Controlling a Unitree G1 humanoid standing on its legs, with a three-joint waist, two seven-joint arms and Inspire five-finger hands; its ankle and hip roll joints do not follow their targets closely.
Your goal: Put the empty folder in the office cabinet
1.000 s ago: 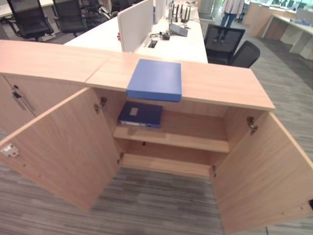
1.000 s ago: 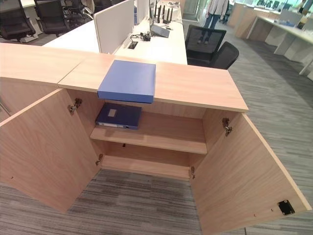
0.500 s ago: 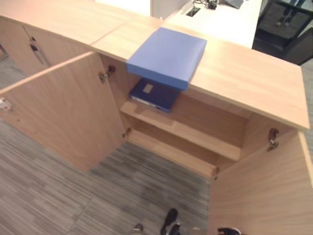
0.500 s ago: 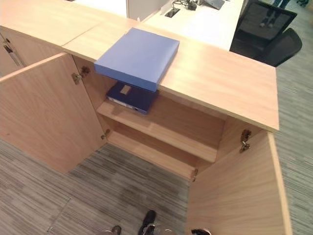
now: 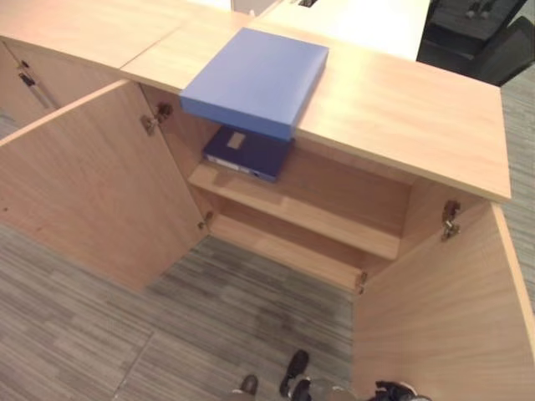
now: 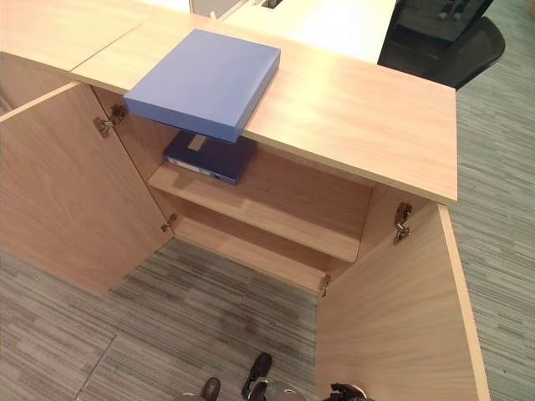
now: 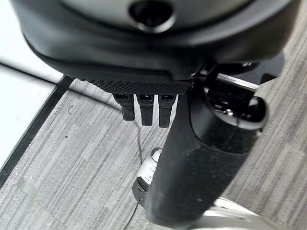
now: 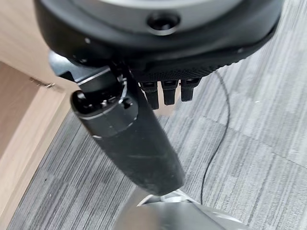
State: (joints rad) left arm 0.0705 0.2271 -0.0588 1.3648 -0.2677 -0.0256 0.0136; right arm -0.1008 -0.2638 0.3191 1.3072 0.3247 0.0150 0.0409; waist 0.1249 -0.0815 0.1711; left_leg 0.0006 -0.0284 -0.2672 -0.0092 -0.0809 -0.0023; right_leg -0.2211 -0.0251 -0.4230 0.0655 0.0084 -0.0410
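Standing on grey striped carpet [image 5: 100, 334], the wooden office cabinet [image 5: 401, 125] has both doors swung wide; the light blue folder [image 5: 255, 79] lies flat on its top, one corner jutting past the front edge; a dark blue folder [image 5: 247, 153] rests on the upper shelf [image 5: 318, 219] beneath it; a white table [image 5: 359, 21] and black chair [image 6: 443, 42] stand behind; the left hand [image 7: 144, 108] and right hand [image 8: 165, 91] hang over carpet, fingers relaxed and holding nothing.

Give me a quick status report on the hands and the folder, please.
Left hand and right hand open, hanging over carpet, holding nothing. Light blue folder flat on cabinet top, overhanging front edge. Doors open; dark blue folder on shelf.
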